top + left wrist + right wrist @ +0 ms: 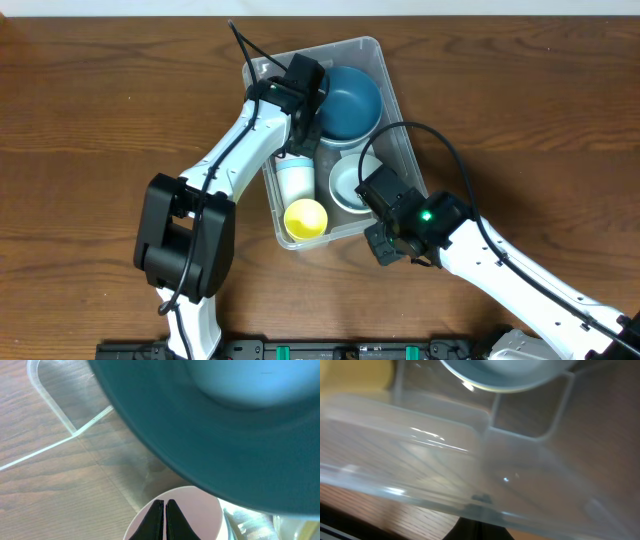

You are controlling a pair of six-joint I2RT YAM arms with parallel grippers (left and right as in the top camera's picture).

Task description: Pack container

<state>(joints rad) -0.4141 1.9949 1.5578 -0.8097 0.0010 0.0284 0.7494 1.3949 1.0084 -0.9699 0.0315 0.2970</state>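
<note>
Over container [340, 47]: left jaws closed, empty | by its near wall: right jaws closed

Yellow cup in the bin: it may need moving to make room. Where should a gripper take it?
By its rim, from straight above, one finger inside: the yellow cup seems to stand mouth up in a corner of the container, with walls and a white cup crowding its sides.

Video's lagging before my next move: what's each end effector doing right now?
Left end effector: closed, holding nothing.
Right end effector: closed, by the container wall.
</note>
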